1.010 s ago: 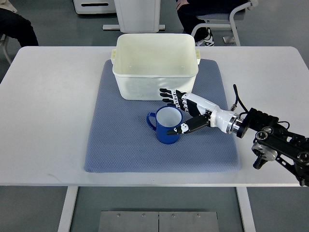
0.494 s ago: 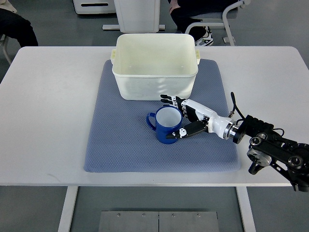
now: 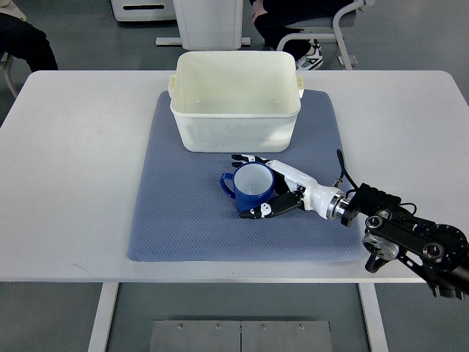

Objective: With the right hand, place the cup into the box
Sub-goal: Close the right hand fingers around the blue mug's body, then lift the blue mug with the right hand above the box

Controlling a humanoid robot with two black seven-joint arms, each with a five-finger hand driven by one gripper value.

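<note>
Right hand (image 3: 265,185) clasping blue mug (image 3: 250,189) upright on grey mat (image 3: 190,220), cream box (image 3: 235,103) just beyond, toward far edge of white bench (image 3: 73,169)

The right hand (image 3: 272,187) has a white shell with black jointed fingers (image 3: 245,158), a silver wrist ring, a thin black cable and a black arm with round metal joints.

The right hand (image 3: 272,185) hides part of the blue cup (image 3: 249,189) on its right side. A seated person (image 3: 289,18) is cut off by the far edge.
</note>
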